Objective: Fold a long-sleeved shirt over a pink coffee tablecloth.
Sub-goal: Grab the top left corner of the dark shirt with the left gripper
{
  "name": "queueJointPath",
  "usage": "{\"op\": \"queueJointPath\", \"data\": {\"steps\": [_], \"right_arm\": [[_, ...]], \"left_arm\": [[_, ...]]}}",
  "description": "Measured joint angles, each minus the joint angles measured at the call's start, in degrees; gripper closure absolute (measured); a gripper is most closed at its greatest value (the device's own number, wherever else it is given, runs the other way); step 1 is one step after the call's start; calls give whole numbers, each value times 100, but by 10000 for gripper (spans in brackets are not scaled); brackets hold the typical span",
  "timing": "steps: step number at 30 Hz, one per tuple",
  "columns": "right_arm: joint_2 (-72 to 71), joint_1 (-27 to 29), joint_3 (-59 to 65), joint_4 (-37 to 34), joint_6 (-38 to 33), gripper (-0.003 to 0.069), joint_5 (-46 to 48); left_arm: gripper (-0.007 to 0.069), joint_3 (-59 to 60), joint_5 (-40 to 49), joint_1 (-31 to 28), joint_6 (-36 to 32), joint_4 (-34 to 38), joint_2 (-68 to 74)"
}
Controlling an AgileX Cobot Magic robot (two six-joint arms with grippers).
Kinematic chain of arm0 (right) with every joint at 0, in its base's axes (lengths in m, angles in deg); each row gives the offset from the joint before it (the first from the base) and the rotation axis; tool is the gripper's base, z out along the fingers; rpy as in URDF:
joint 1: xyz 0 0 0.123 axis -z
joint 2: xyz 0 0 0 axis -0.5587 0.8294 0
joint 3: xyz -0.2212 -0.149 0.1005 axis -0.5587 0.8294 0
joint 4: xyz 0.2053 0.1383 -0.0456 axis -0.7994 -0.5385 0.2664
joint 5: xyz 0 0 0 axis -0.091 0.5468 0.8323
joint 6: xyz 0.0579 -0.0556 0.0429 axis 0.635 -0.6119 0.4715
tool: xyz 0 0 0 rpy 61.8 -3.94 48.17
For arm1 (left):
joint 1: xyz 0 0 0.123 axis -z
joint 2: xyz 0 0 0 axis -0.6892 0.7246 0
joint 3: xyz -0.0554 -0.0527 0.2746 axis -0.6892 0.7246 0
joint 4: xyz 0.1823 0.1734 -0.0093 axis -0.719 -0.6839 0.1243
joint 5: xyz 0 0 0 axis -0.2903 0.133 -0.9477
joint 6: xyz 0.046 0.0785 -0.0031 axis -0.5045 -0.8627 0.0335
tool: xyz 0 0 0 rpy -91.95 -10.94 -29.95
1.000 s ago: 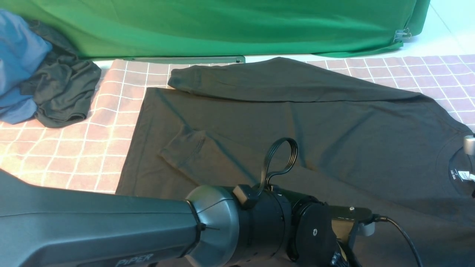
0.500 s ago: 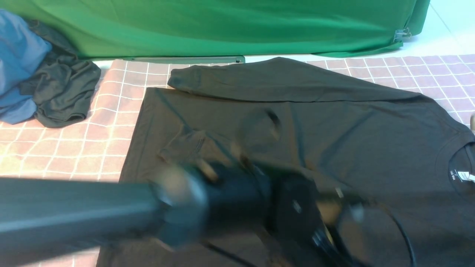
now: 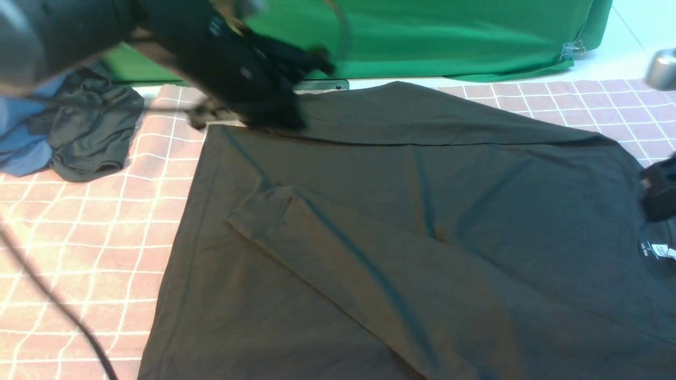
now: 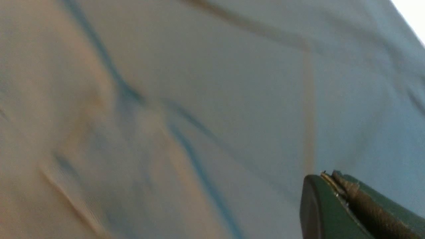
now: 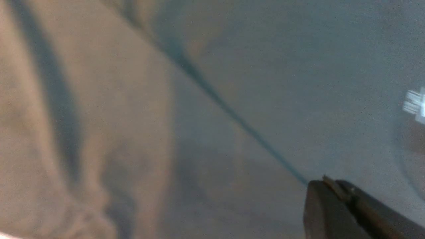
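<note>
Where the pink cloth [image 3: 79, 237] with thin white squares comes closest, the big black shirt [image 3: 475, 211] lies flat on top of it, with its neck to the right. One long sleeve [image 3: 327, 253] is folded in across the body, and its cuff [image 3: 264, 208] points to the left. A small white label [image 3: 657, 249] sits inside the neck. Just past the neck is the right end effector [image 5: 327, 182], with its two fingers shut tight together above the shirt. Farther back, the other sleeve [image 3: 449, 116] lies along the far edge of the shirt. The left arm [image 3: 232, 68] is a dark blur over that sleeve's left end. The left end effector [image 4: 327, 176] is shut tight too, with shirt cloth under it. At the far left, a dark grey top [image 3: 90, 137] lies bunched up, touching a blue one [image 3: 21, 142]. A green cloth [image 3: 422, 37] hangs at the very back.
</note>
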Motion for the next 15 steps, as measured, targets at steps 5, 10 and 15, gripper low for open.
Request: {"op": "queueJointPath", "data": {"steps": [5,10,15], "right_arm": [[-2,-366,240,-106,-201,623,-38],[-2,-455,343,-122,-220,623,-109],[-2,-455,361,-122,-225,623,-121]], "left_arm": [[585,-1035,-121,-754,-94,0,1138],[459,-2062,-141,-1170,-101,-44,2307],[316,-2618,-221,-1290,-101,-154,3081]]}}
